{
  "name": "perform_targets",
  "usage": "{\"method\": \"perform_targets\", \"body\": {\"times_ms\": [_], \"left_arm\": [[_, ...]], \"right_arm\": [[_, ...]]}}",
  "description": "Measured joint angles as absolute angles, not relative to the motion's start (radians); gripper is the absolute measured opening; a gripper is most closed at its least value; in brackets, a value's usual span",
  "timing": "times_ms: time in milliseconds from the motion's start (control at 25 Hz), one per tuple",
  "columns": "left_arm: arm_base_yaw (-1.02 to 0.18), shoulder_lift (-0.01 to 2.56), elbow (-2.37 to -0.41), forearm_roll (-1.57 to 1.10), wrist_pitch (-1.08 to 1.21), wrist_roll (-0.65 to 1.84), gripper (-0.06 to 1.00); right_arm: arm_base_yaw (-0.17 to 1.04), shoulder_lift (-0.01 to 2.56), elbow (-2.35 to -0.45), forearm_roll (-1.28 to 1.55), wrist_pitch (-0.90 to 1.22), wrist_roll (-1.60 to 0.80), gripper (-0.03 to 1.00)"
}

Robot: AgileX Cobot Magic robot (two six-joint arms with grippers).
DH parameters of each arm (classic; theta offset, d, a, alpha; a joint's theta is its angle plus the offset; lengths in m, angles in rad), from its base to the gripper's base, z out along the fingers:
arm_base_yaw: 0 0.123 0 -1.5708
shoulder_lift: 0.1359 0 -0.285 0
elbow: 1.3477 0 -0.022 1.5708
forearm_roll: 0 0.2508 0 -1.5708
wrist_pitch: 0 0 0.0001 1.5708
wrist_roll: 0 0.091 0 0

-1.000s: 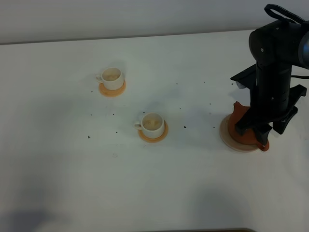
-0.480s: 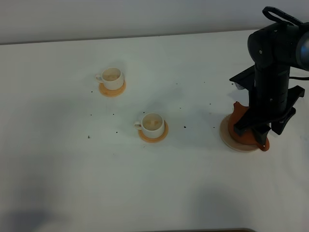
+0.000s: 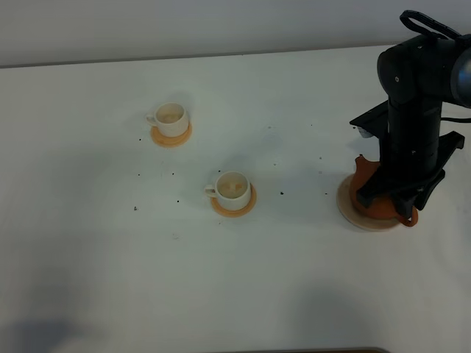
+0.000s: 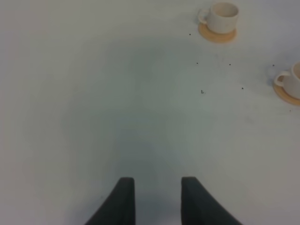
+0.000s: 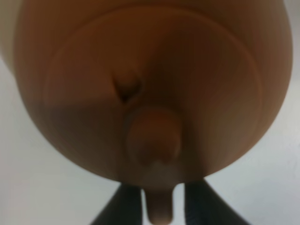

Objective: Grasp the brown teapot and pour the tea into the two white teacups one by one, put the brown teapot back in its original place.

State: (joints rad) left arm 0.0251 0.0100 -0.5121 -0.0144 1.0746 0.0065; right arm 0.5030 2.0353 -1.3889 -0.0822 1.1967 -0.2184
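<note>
The brown teapot sits on the pale beige coaster at the right of the table, mostly hidden by my right arm. My right gripper reaches down over it. The right wrist view is filled by the teapot's lid and knob, and my right gripper is closing on the loop handle. The two white teacups stand on orange coasters at centre left, with pale liquid inside. My left gripper is open and empty over bare table, with both cups far ahead of it.
The white table carries small dark specks around the cups. Its back edge meets a pale wall. The left arm is out of the exterior view. A dark strip shows at the table's front edge.
The right gripper has shifted slightly, turning the teapot a little on the beige coaster, so its handle now pokes out further right. The cups and left gripper have not moved.
</note>
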Motion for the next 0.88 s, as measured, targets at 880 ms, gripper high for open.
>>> {"method": "perform_targets", "body": {"times_ms": [880], "left_arm": [[0.025, 0.01, -0.512, -0.014, 1.075, 0.007, 0.25]], "right_arm": [[0.503, 2.028, -1.389, -0.085, 1.21, -0.23, 0.1]]}}
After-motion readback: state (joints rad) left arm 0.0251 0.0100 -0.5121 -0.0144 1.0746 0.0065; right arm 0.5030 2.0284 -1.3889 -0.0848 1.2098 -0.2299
